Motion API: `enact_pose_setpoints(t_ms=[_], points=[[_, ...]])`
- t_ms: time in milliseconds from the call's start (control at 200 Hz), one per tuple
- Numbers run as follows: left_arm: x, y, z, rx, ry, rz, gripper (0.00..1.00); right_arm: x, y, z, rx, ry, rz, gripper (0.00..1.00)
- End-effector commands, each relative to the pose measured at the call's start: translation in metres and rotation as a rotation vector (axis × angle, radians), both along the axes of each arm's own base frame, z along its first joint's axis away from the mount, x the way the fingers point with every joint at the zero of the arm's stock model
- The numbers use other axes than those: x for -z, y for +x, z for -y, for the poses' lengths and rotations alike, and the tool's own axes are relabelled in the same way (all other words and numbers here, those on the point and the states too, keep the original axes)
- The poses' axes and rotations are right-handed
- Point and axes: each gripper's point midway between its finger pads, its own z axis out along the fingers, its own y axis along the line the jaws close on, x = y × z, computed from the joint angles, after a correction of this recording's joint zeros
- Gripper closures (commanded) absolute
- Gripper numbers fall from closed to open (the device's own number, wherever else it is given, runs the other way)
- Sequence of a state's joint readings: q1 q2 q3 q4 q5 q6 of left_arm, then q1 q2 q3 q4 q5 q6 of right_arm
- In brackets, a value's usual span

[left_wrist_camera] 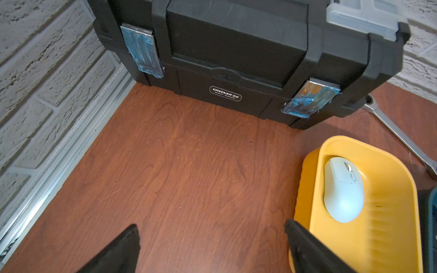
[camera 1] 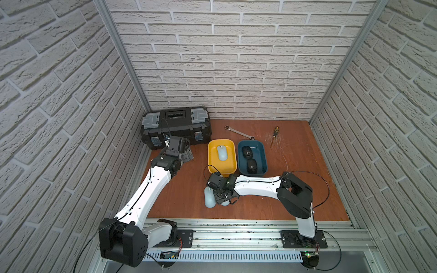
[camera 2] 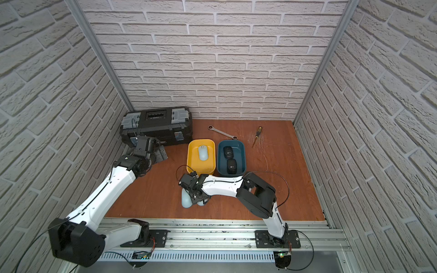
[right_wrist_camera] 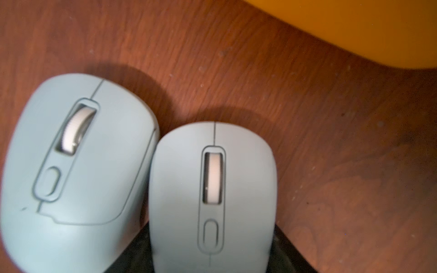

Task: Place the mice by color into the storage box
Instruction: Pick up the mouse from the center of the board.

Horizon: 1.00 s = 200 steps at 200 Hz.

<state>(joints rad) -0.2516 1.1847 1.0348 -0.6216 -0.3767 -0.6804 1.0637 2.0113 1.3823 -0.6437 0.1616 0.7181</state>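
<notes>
Now my right hand [camera 1: 223, 197] is pinched shut across a pale blue mouse [right_wrist_camera: 212, 189] on the tabletop [camera 1: 270, 209] just short of the near end of the yellow box [camera 1: 223, 169], nose aimed at that box, a second blue mouse [right_wrist_camera: 78, 153] touching its flank, so I judge a short forward carry

From the table [camera 1: 295, 189] middle, the toolbox [camera 1: 176, 127] stands at ten o'clock, the wrench [camera 1: 240, 132] at twelve, the screwdriver [camera 1: 274, 137] at one. The left tray [camera 1: 223, 169] there holds one mouse [camera 1: 221, 152], the right tray [camera 1: 263, 153] two mice [camera 1: 246, 152]. At seven o'clock the left loose mouse [camera 1: 209, 198] touches the right loose mouse [right_wrist_camera: 212, 189].
</notes>
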Motion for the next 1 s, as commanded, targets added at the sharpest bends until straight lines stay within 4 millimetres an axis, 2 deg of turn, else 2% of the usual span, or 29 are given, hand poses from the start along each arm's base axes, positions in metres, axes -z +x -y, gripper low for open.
enact_pose_setpoints(t_ms=[0,85,190,205,330,435,560,700,775,860,995], points=[[-0.01,0.002,-0.003,-0.005,0.006,0.036,0.02,0.002,0.0,0.002,0.007,-0.015,-0.01,0.5],[-0.011,0.003,-0.004,-0.007,0.006,0.039,0.02,-0.007,0.0,0.0,-0.006,-0.004,-0.002,0.58],[-0.011,0.003,-0.003,-0.008,0.002,0.041,0.02,-0.019,0.002,0.001,-0.021,-0.008,0.012,0.59],[-0.011,0.003,-0.003,-0.008,0.003,0.04,0.02,-0.032,0.004,0.0,-0.022,0.016,0.028,0.59],[-0.011,0.003,-0.003,-0.01,0.002,0.042,0.02,-0.069,0.006,-0.001,-0.05,0.049,0.064,0.59],[-0.012,0.003,-0.004,-0.011,0.001,0.047,0.02,-0.111,0.012,-0.002,-0.071,0.087,0.125,0.59],[-0.011,0.002,-0.004,-0.012,0.001,0.046,0.02,-0.161,0.032,0.002,-0.069,0.131,0.23,0.59],[-0.014,0.002,-0.005,-0.014,-0.002,0.054,0.02,-0.204,0.065,0.005,-0.075,0.169,0.347,0.58],[-0.015,0.001,-0.006,-0.018,-0.002,0.055,0.02,-0.217,0.087,0.005,-0.077,0.168,0.398,0.58],[-0.017,0.001,-0.006,-0.017,-0.002,0.055,0.02,-0.222,0.112,0.004,-0.073,0.172,0.432,0.58],[-0.019,0.0,-0.007,-0.018,-0.001,0.056,0.02,-0.21,0.148,0.002,-0.048,0.186,0.432,0.58]])
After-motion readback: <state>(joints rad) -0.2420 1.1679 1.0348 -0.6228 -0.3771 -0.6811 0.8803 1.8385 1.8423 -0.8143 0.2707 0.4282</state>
